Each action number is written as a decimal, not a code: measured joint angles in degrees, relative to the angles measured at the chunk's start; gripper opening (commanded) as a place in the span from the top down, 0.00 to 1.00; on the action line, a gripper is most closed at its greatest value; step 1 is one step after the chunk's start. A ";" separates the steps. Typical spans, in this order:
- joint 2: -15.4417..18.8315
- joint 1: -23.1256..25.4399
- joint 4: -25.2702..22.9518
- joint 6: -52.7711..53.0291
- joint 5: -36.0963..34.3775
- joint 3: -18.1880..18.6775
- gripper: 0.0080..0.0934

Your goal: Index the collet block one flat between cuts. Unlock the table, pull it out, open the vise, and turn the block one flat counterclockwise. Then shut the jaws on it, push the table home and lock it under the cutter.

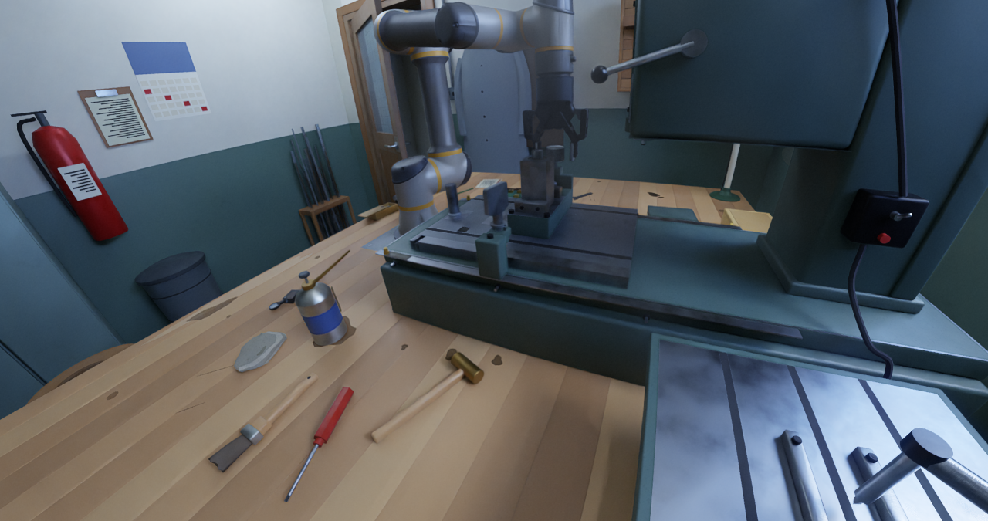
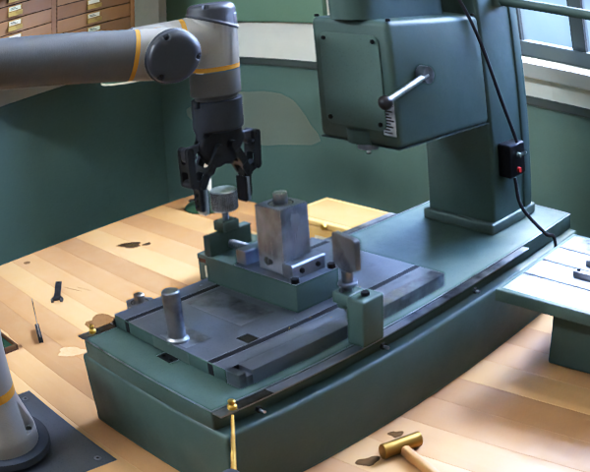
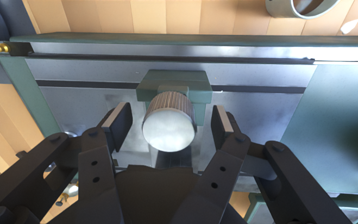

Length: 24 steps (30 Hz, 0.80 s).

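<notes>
The vise's knurled knob (image 3: 169,122) (image 2: 223,197) stands upright on a green post at the vise's far end. It lies between my fingers, at fingertip height. The square steel collet block (image 2: 281,229) (image 1: 538,178) stands upright in the green vise (image 2: 270,277) on the sliding table (image 2: 265,310). The table sits pulled out, away from the cutter head (image 2: 402,76). A flat lock lever (image 2: 346,252) stands on a green post at the table's front edge. A steel pull post (image 2: 173,315) stands on the table's left end. My gripper (image 3: 169,125) (image 2: 222,190) (image 1: 553,146) is open and holds nothing.
A dark bin (image 1: 178,283) stands on the floor at left. An oil can (image 1: 319,311), brass hammer (image 1: 432,392), red screwdriver (image 1: 322,430) and brush (image 1: 262,425) lie on the bench in front of the machine. The mill column (image 2: 473,152) rises to the right of the table.
</notes>
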 measured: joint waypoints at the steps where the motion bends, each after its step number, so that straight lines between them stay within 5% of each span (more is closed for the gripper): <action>1: 0.00 0.00 0.00 0.00 0.00 0.00 0.18; 24: -0.02 0.00 0.01 0.00 -0.01 -0.01 0.68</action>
